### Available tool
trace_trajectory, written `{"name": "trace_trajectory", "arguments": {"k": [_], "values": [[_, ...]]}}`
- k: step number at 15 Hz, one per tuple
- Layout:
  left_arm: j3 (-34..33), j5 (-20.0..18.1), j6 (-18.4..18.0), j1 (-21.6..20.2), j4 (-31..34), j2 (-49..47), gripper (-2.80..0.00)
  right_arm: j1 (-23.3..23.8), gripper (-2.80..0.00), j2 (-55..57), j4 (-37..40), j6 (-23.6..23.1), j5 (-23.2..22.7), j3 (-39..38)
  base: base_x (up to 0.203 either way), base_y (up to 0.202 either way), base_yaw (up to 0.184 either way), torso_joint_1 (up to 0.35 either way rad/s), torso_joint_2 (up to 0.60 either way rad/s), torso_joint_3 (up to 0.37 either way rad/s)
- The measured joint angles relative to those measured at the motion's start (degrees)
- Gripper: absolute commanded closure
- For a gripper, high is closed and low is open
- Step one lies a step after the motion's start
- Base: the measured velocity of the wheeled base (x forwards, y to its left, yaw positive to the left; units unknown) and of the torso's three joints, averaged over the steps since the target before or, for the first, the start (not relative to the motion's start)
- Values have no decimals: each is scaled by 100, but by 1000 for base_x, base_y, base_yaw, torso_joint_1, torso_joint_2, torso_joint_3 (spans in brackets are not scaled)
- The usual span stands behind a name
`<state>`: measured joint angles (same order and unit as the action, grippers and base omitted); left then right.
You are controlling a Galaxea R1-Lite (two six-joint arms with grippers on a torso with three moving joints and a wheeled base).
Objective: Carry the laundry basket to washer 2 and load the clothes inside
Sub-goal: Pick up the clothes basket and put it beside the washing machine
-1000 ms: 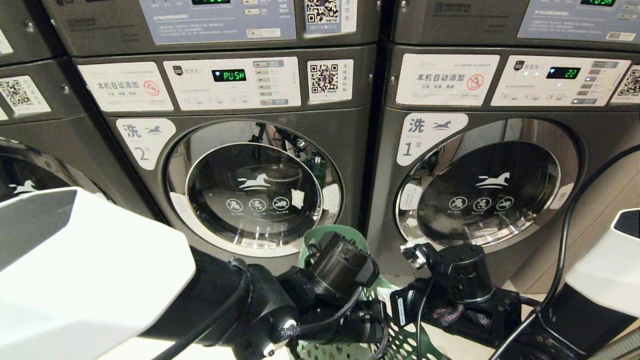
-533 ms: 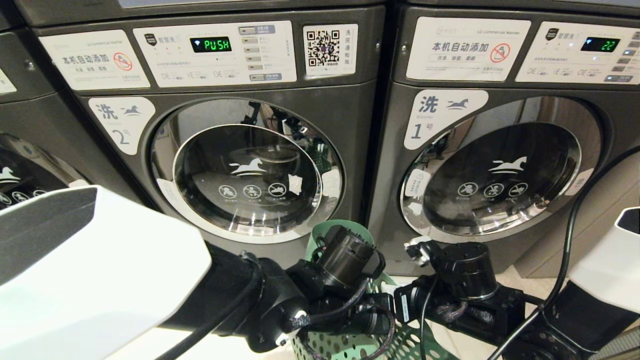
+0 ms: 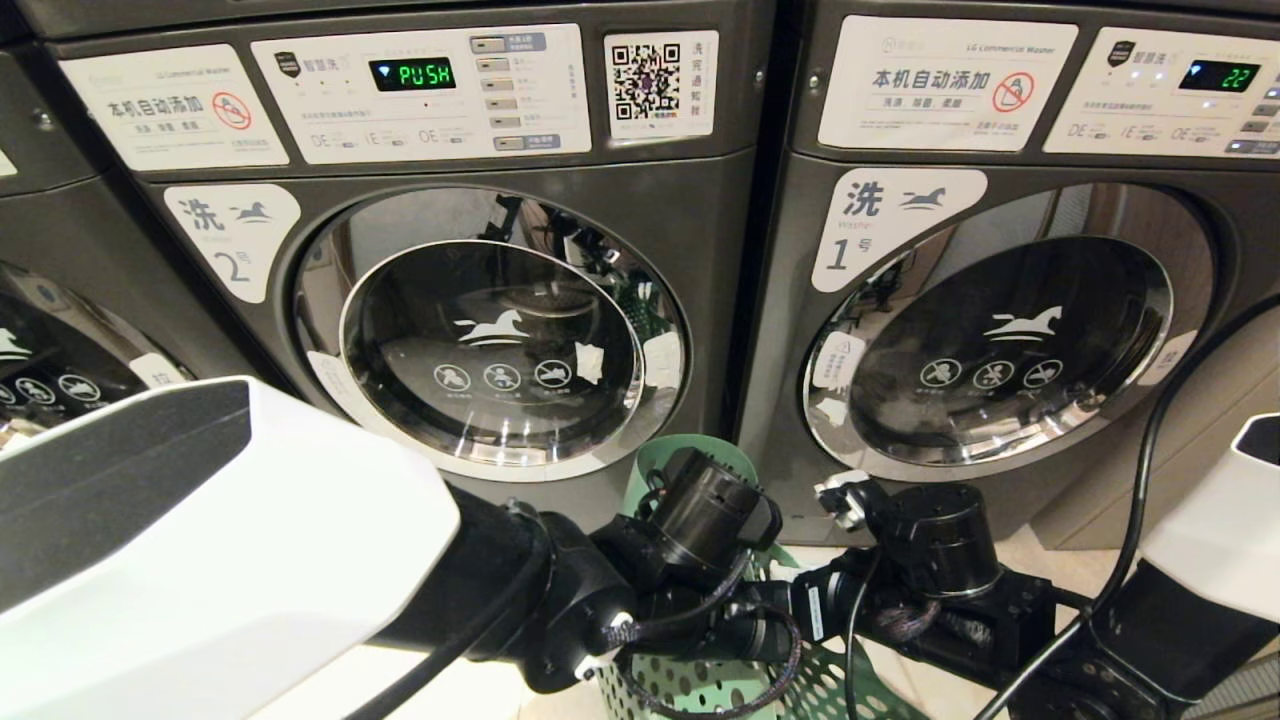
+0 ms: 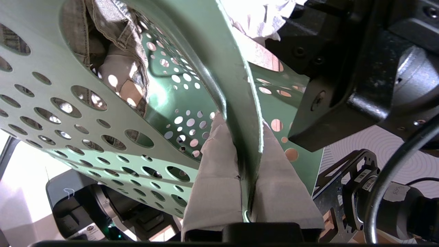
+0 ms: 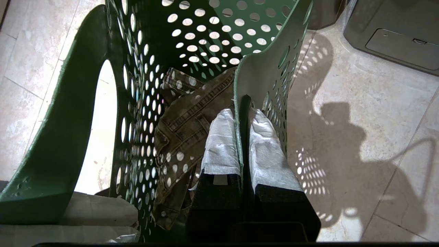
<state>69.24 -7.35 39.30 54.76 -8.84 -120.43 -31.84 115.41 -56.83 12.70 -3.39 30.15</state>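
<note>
Washer 2 sits lower in view as the camera tips down.

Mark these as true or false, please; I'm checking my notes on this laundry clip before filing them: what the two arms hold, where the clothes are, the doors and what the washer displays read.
1. Both sets of jaws are clamped on the laundry basket wall. True: the left gripper and the right gripper each pinch its rim.
2. The clothes are already inside washer 2. False: they lie in the basket.
3. Washer 2's door is open. False: it is shut.
4. Washer 2's display reads PUSH. True.
5. The washer to the right is labelled 3. False: washer 1 stands there.
</note>
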Motion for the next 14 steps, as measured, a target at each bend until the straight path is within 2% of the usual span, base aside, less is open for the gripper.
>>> {"name": "trace_trajectory", "arguments": {"k": [4,14], "values": [[10,-6,-6,0,0,-33,0,5,0,2,0,-4,1,0,0,0,0,0,0,-55],[166,-98,-107,-2,-15,-101,0,125,0,60,-19,-160,-2,179,0,0,0,3,2,-190]]}}
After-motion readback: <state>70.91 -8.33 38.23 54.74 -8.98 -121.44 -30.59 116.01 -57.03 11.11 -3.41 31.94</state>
